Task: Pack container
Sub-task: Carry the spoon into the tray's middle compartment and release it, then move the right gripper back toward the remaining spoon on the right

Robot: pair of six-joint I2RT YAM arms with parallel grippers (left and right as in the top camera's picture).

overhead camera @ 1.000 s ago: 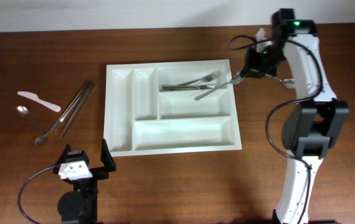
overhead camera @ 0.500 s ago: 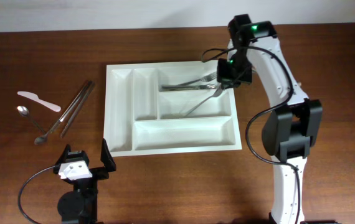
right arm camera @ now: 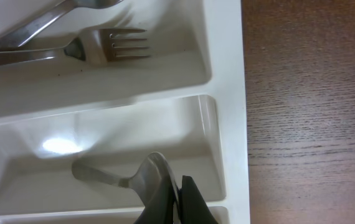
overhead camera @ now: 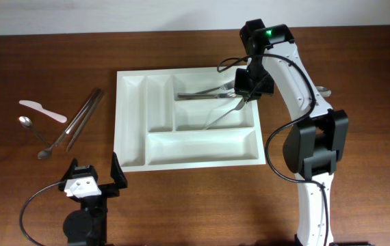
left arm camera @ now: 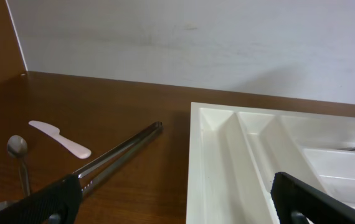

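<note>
Spoon [right arm camera: 147,169] pinched by right gripper [right arm camera: 177,200], handle slanting away beneath it into the tray's [right arm camera: 227,93] middle slot; left gripper [overhead camera: 94,167], spread wide, far off.

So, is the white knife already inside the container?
No, the white knife lies on the table to the left of the container, beside the metal tongs.

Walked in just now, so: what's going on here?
The right arm's fingers, shut on a metal spoon, hold it in the middle long compartment of the large white plastic cutlery tray; metal forks lie in the compartment beside it. The left arm's fingers stand open, empty. Metal tongs, a small metal spoon and a white plastic knife lie left of the tray.
</note>
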